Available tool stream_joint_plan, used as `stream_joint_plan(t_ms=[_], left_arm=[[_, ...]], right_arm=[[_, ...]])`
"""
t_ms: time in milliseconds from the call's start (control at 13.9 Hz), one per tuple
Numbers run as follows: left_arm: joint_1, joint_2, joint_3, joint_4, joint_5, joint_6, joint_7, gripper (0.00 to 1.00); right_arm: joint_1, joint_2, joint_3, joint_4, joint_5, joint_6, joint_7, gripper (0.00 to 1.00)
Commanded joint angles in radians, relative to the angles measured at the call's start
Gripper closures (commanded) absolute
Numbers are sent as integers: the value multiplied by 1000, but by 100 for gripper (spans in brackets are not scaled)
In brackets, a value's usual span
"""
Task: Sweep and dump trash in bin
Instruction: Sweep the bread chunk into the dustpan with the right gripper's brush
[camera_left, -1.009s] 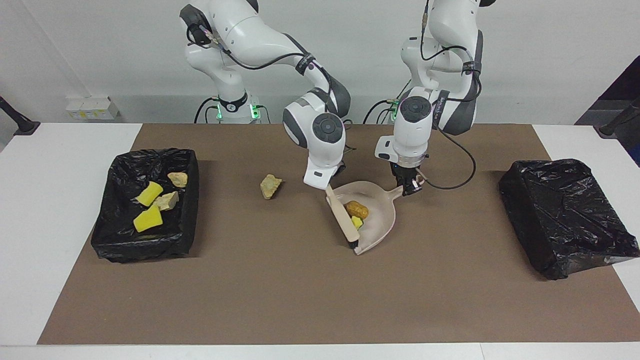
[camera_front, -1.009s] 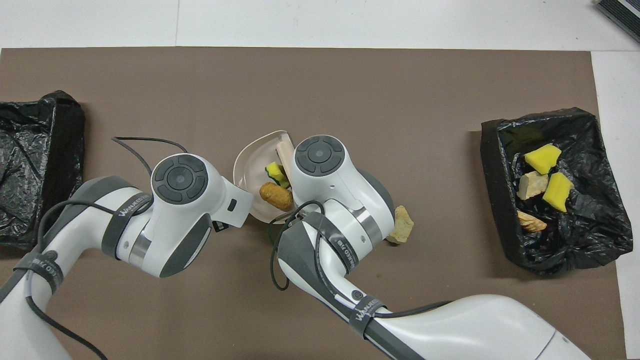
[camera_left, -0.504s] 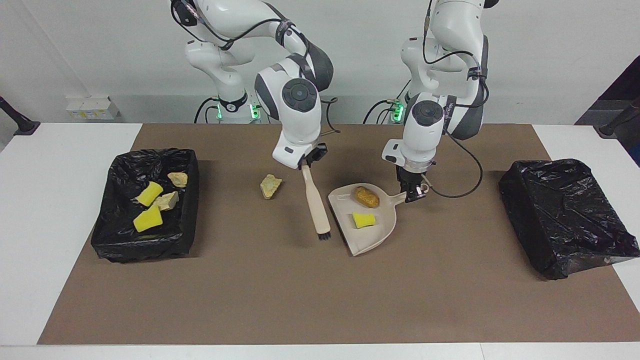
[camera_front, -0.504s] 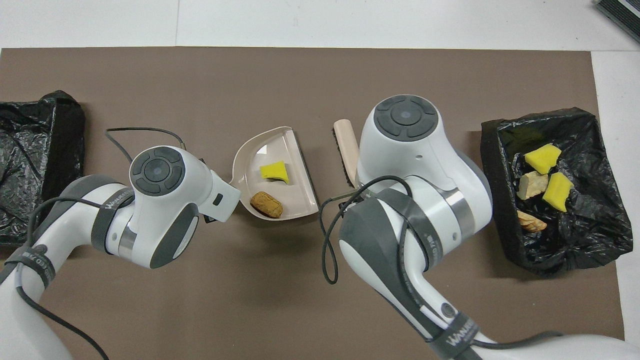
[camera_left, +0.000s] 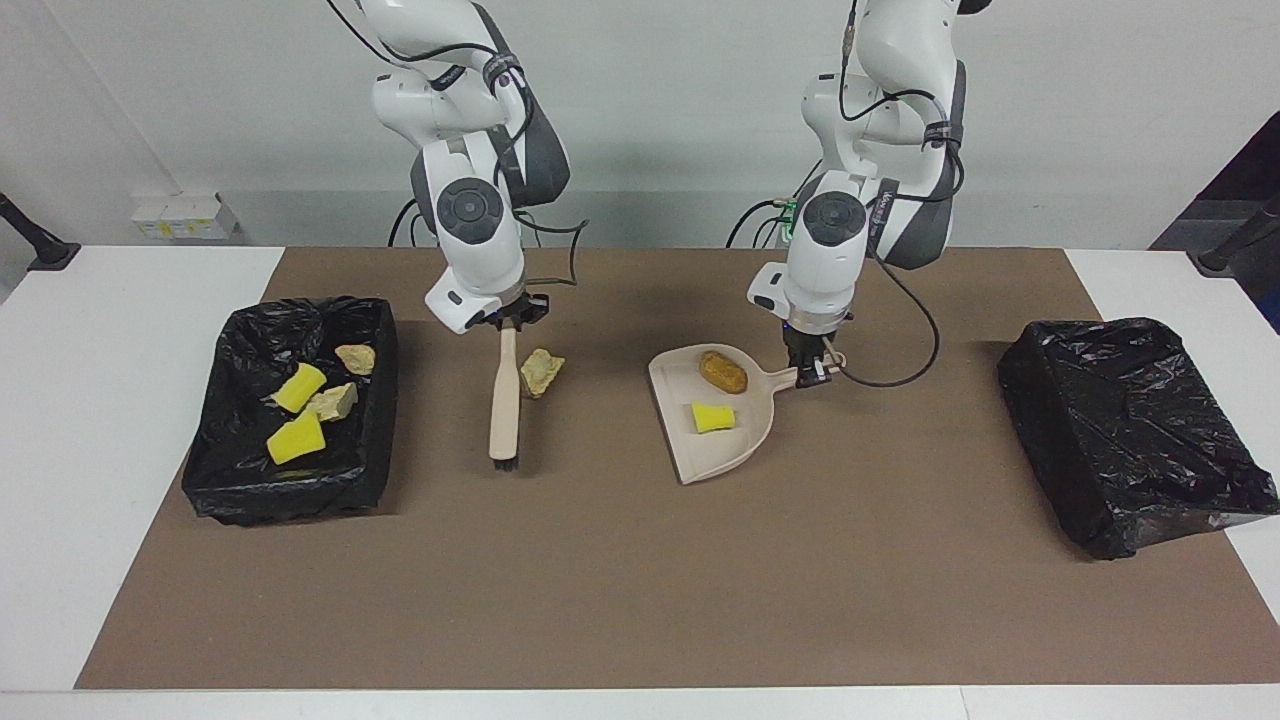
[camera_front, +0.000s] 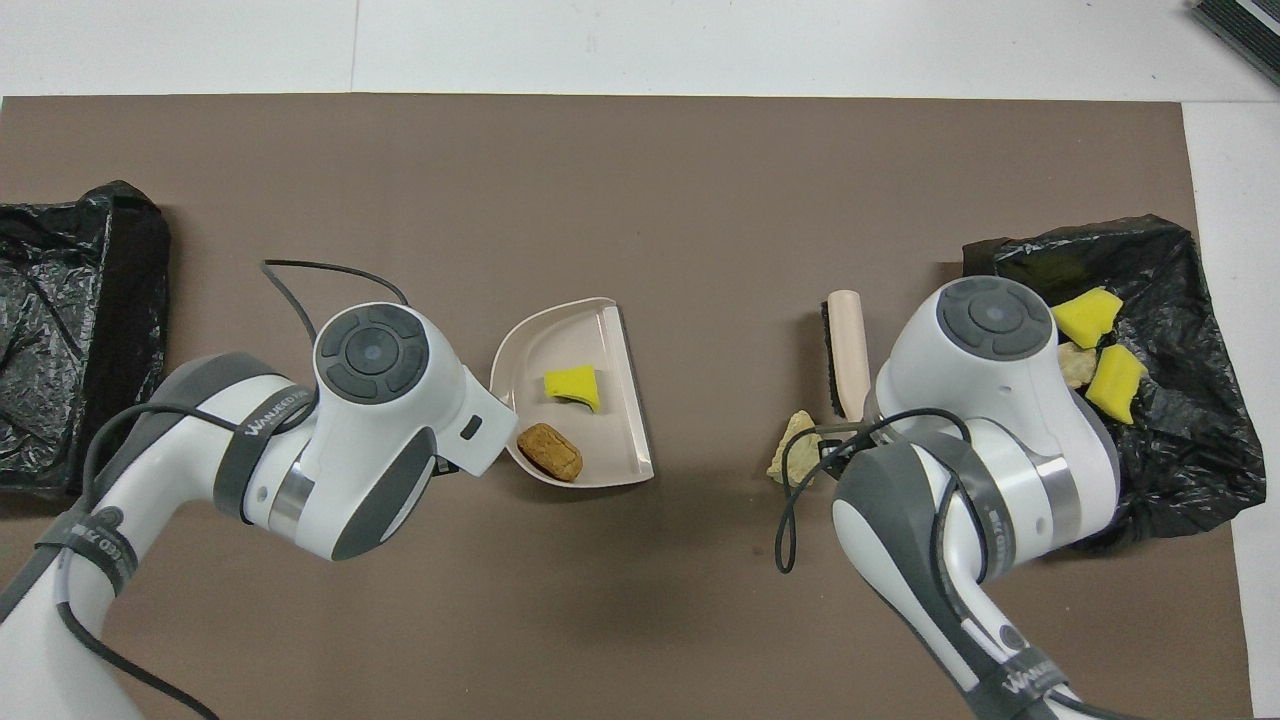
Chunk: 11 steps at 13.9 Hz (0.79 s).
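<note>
right claw (camera_left: 509, 325) clamps brush (camera_left: 504, 400) | beige scrap (camera_left: 541, 371) beside | left claw (camera_left: 812, 368) clamps dustpan (camera_left: 712, 455)

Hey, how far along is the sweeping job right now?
Four scraps already lie in the lined bin. Two more sit in the dustpan, held by the left claw. The right claw holds the brush beside the last beige chunk, unswept on the mat; then the pan needs dumping.

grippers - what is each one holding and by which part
Left gripper holds the dustpan by its handle end. Right gripper holds the brush by the handle top, bristles down.
</note>
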Motion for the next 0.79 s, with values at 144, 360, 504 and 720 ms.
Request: stream_joint_plan(t_ms=[144, 360, 504, 720], left_arm=[[-78, -80, 12, -84, 82, -16, -105, 100], [-92, -115, 12, -138, 144, -2, -167, 100], [-91, -120, 12, -149, 149, 12, -167, 100], [-91, -117, 10, -170, 149, 46, -167, 100]], right_arm=[[-25, -164, 10, -198, 37, 44, 27, 100], [86, -129, 12, -215, 117, 63, 35, 100], [157, -86, 12, -198, 206, 134, 39, 100], [252, -38, 14, -119, 292, 151, 40, 100]])
